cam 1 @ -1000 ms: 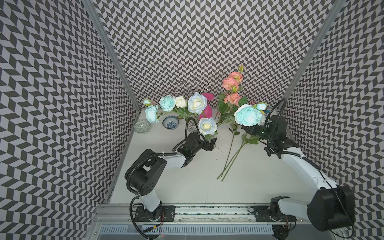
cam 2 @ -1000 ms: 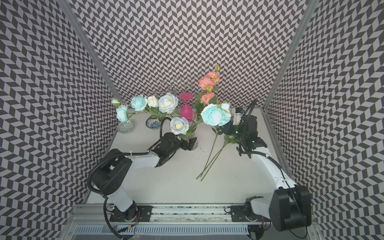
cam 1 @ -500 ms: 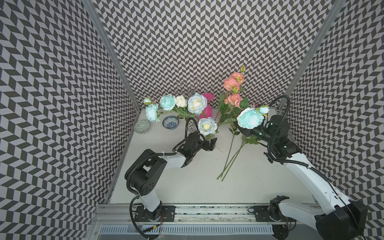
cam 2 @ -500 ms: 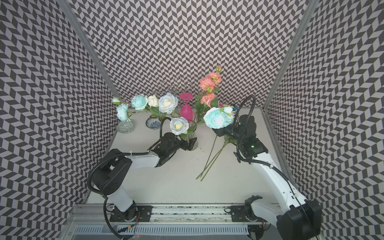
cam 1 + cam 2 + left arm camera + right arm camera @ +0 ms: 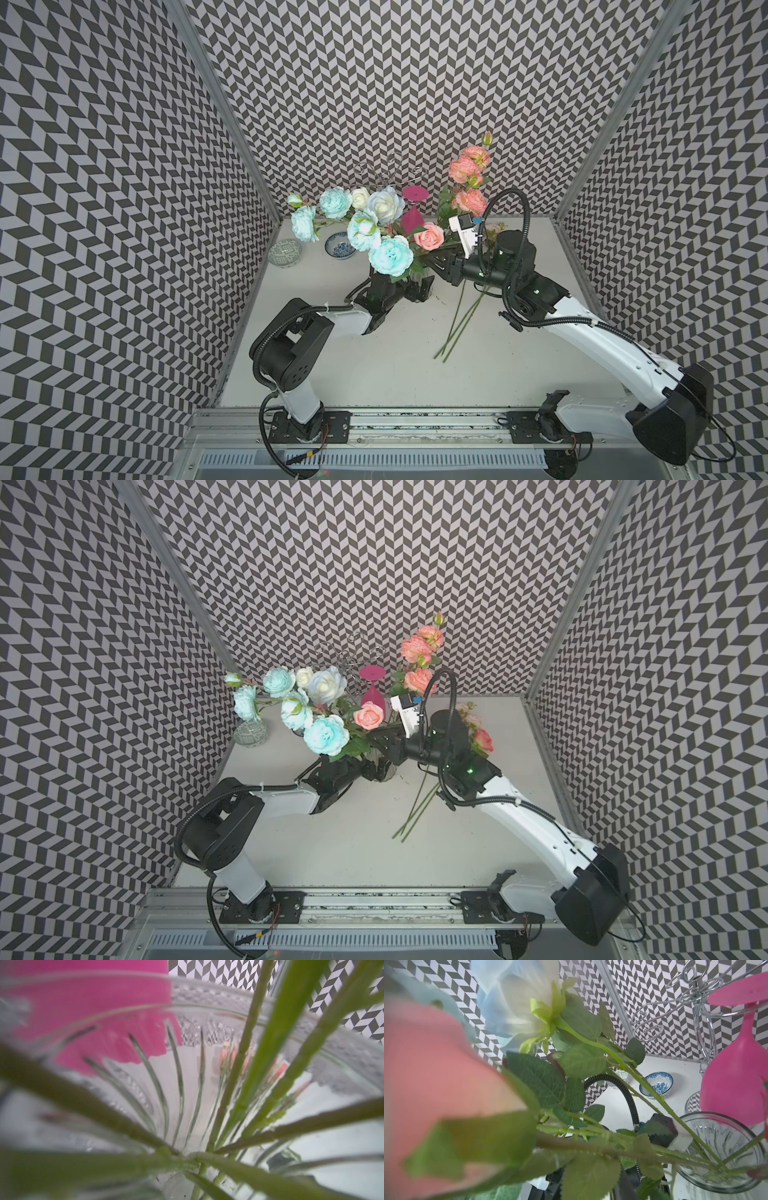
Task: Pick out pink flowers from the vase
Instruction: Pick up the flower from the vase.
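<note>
The clear ribbed vase (image 5: pixel 422 276) (image 5: pixel 379 757) (image 5: pixel 720 1147) stands mid-table, packed with stems. My left gripper (image 5: pixel 415 289) (image 5: pixel 374 769) is open at its lower body; its wrist view looks straight through the glass (image 5: pixel 187 1076) at green stems. One pink flower (image 5: pixel 429 235) (image 5: pixel 369 715) still rises from the vase. My right gripper (image 5: pixel 436 264) (image 5: pixel 384 742) reaches in at that flower's stem (image 5: pixel 591 1147); leaves hide its jaws. More pink flowers (image 5: pixel 467 170) lie at the right, heads against the back wall, stems (image 5: pixel 457 328) across the table.
Turquoise blooms (image 5: pixel 390 255) and white-cream roses (image 5: pixel 386 203) fan left from the vase. A magenta goblet (image 5: pixel 413 208) hangs on a wire rack (image 5: pixel 390 174) behind it. A blue patterned bowl (image 5: pixel 340 247) and a patterned glass bowl (image 5: pixel 284 251) sit back left.
My right arm has swung left from the table's right side to the vase. The big turquoise bloom near it moved left over the vase; the pink rose now shows beside it. The left arm stayed.
</note>
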Controlling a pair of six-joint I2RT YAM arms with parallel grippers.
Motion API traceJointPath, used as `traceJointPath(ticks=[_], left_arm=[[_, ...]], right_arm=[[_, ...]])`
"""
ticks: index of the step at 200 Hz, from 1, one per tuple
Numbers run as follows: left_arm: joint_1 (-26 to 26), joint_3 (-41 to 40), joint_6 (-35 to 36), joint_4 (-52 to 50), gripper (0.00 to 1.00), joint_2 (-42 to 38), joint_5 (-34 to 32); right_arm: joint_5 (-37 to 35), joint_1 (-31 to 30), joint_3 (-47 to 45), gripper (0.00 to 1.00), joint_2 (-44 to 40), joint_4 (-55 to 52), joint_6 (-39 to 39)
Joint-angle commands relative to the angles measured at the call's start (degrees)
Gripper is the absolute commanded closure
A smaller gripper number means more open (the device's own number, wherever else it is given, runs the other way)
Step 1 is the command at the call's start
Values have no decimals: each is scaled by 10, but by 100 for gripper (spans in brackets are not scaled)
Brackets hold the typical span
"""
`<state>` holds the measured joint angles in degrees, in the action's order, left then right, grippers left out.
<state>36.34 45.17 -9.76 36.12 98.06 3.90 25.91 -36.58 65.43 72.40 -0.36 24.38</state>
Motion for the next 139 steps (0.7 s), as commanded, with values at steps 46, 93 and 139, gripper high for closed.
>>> traceJointPath(ticks=[46, 93, 139], left_arm=[[3, -5, -15, -21, 0, 12, 10], [3, -7, -15, -22, 0, 8, 11], [3, -8, -14, -21, 0, 7, 13]], right_arm=[[-124, 2, 16, 72, -55, -48, -53], [-125, 2, 4, 72, -51, -36, -61], [-134, 2, 18, 74, -22, 0, -63]])
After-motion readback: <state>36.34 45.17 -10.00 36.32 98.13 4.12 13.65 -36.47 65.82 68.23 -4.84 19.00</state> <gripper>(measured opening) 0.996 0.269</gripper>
